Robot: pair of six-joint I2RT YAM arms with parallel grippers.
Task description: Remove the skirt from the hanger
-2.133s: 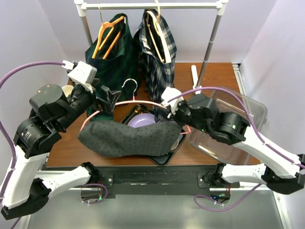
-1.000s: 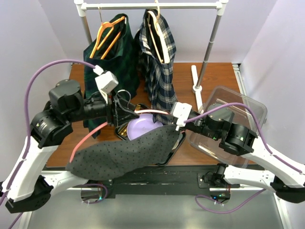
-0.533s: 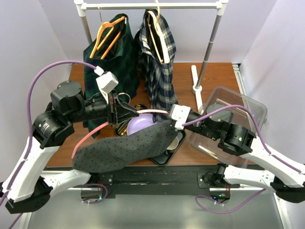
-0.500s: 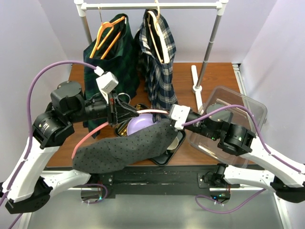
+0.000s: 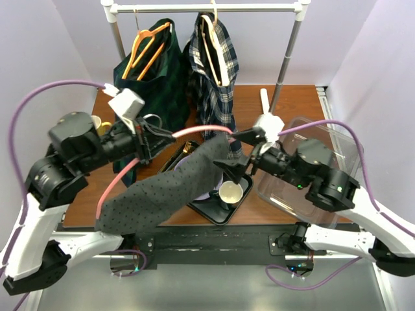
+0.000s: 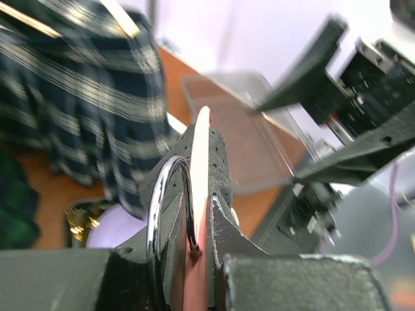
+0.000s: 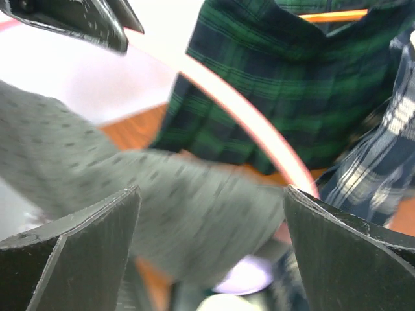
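**Lavender walls, brown desk – skirt not yet free of its hanger**

Lavender walls are closing in a brown desk (image 5: 298, 103) with a clothes rail (image 5: 207, 8) at the back, where two plaid skirts are hanging.

On the left, the left gripper (image 5: 155, 137) is clamping tight on the neck of the pink hanger (image 5: 194, 130), just beside its chrome hook (image 6: 155, 214), and is holding it tilted in the air. One arm is dropping low towards the near left edge of the desk, while the other is rising to the right.

The grey dotted skirt (image 5: 162, 194) is hanging along that slope in mid-air. In the left wrist view its fabric is wrapping around the far pink arm. Whether the low end is caught as well cannot be told.

Under the skirt's upper end, a black tray (image 5: 214, 210) is holding a cup (image 5: 230, 193).

To the right, the right gripper (image 5: 238, 152) is standing wide open with nothing in it, just beside the skirt's upper end. Its wrist camera is showing grey cloth and the pink arm beyond the spread jaws.

By my judgement, the waistband is waiting to be drawn off that raised arm. The right gripper should be pinching cloth only – not the pink bar – close to the tip, then pulling outward along the arm's own line. The left should be gripping firmly so the hanger is not twisting. A low pull risks dragging fabric across the cup.

Farther right, a clear bin (image 5: 337, 146) is sitting at the desk's edge.
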